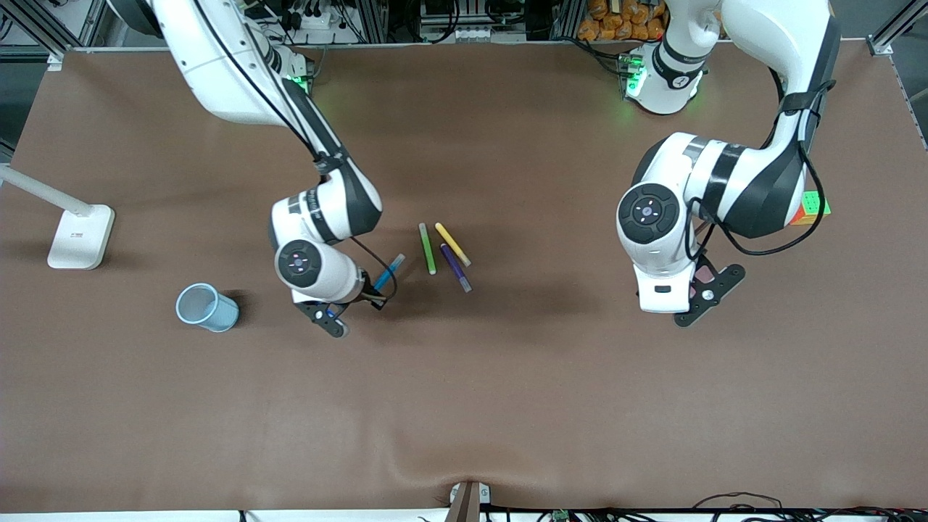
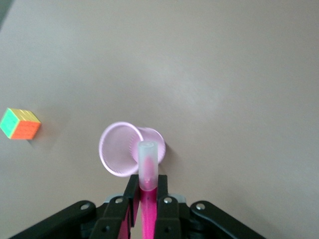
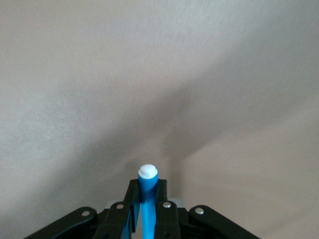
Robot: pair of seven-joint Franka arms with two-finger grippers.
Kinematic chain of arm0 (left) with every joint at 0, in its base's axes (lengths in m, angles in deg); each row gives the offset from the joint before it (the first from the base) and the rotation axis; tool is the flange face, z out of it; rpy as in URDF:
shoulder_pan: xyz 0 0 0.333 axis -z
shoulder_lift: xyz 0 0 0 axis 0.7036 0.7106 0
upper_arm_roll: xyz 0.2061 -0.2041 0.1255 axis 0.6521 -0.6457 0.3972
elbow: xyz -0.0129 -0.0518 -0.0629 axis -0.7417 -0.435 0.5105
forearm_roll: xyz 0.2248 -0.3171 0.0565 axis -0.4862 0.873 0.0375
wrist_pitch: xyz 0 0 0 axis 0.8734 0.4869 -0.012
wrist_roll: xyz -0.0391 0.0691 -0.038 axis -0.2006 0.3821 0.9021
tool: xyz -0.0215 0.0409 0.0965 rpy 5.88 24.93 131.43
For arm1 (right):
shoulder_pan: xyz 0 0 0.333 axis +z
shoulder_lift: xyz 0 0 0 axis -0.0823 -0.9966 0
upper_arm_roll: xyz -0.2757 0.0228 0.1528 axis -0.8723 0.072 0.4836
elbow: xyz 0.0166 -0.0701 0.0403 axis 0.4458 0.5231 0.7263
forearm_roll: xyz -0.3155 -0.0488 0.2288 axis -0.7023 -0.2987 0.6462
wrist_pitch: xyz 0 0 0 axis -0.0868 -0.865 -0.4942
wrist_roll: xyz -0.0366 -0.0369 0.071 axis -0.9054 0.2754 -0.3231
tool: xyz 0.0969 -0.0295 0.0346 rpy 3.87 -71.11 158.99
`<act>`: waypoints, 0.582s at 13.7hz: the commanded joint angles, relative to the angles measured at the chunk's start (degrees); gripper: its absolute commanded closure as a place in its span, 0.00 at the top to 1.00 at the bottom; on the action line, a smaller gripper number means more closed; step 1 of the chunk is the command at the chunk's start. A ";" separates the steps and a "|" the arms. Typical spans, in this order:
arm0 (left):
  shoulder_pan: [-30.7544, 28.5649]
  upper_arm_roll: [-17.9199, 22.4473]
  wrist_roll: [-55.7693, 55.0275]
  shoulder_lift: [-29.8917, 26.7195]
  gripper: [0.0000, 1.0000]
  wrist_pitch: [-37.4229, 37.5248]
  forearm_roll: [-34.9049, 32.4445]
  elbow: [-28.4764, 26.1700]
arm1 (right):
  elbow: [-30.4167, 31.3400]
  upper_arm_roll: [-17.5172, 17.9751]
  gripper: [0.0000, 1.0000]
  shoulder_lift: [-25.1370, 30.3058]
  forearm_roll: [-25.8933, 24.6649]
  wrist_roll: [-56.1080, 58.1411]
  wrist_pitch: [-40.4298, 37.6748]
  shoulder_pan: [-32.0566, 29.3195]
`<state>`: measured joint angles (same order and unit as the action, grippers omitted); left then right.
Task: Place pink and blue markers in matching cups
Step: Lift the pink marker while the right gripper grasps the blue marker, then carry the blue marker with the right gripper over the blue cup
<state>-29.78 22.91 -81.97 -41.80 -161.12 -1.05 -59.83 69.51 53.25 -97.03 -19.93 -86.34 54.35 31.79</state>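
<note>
My right gripper (image 1: 335, 319) is shut on the blue marker (image 1: 389, 272) and holds it over the table between the pale blue cup (image 1: 206, 307) and the loose markers. In the right wrist view the marker's whitish tip (image 3: 147, 172) sticks out past the gripper (image 3: 147, 191), over bare table. My left gripper (image 1: 699, 290) is shut on the pink marker (image 2: 149, 211), whose pale cap (image 2: 148, 164) hangs over the rim of the light pink cup (image 2: 119, 149). In the front view the left arm hides the pink cup.
Green (image 1: 427, 248), yellow (image 1: 452, 243) and purple (image 1: 455, 267) markers lie together mid-table. A colour cube (image 1: 812, 206) sits by the left arm and also shows in the left wrist view (image 2: 20, 123). A white lamp base (image 1: 80, 235) stands at the right arm's end.
</note>
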 commanded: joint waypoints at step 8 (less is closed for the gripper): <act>-2.90 -0.27 -10.50 -2.39 0.06 0.13 -15.84 -8.06 | -4.24 0.37 0.00 8.70 -6.55 28.46 -13.24 -14.31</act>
<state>-31.88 22.98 -89.72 -42.54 -160.60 -13.91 -65.58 67.71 52.70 -89.39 -24.18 -62.69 44.46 20.18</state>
